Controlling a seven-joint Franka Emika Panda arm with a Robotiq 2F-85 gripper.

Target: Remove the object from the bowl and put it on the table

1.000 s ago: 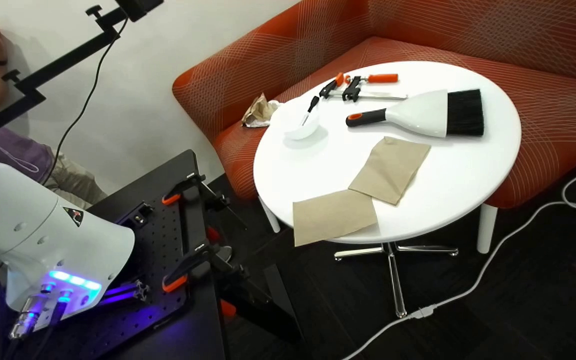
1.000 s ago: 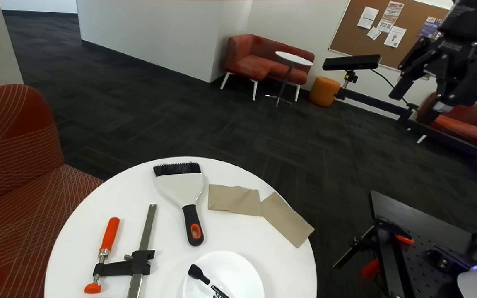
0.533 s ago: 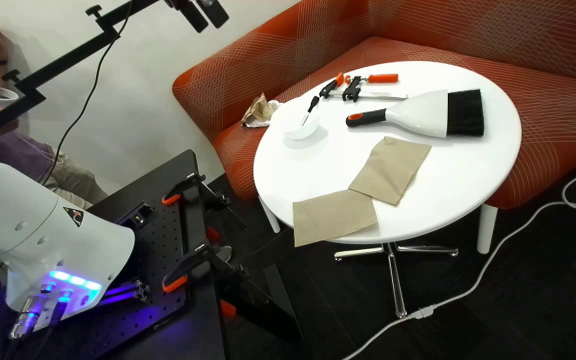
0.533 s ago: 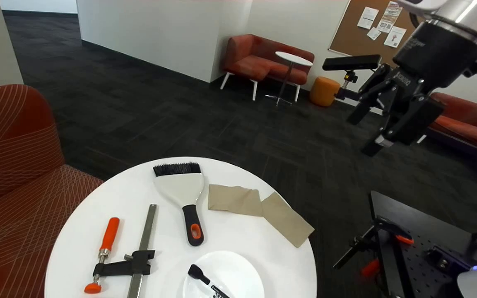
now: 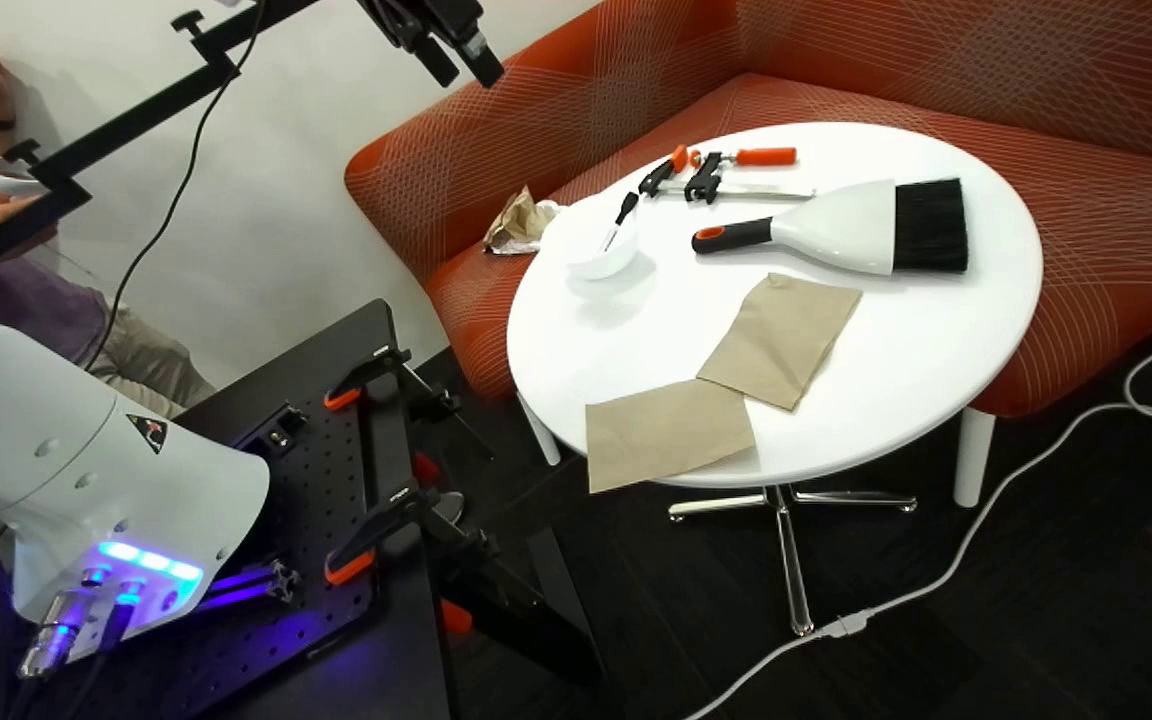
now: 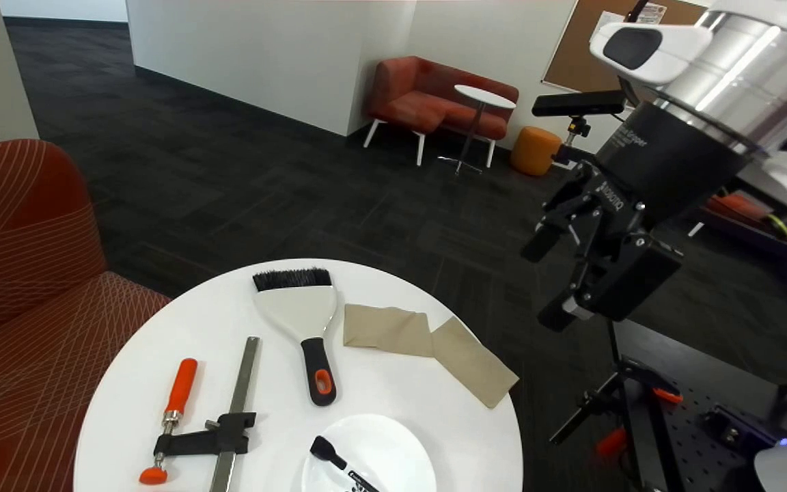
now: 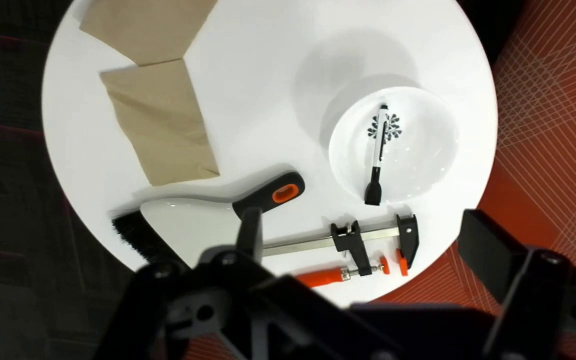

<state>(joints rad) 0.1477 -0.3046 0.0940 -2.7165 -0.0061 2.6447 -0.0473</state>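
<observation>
You have the hand (image 6: 548,280) raised in the air, well apart from the bowl (image 7: 420,150); in the wrist view its two fingers (image 7: 488,250) stand spread wide, with a gap between them. The item to be taken out, a white marker (image 7: 378,150) with a broad black end, is inside the bowl, leaning, black end at the rim. The bowl sits upright on the desk (image 5: 896,370), near a clamp (image 6: 233,432) with a red handle; a dark leafy print (image 7: 393,128) is noted on the bowl's inside, beneath the marker. The brush (image 6: 301,321) lies flat between the clamp and two sheets of brown paper (image 5: 781,340), black grip toward the bowl. The sheets touch; in an exterior view the corner of one runs beyond the desk's edge. Beside the desk you find a red bench (image 5: 1116,240), patterned with pale lines and bearing a crumpled scrap (image 5: 516,222).
</observation>
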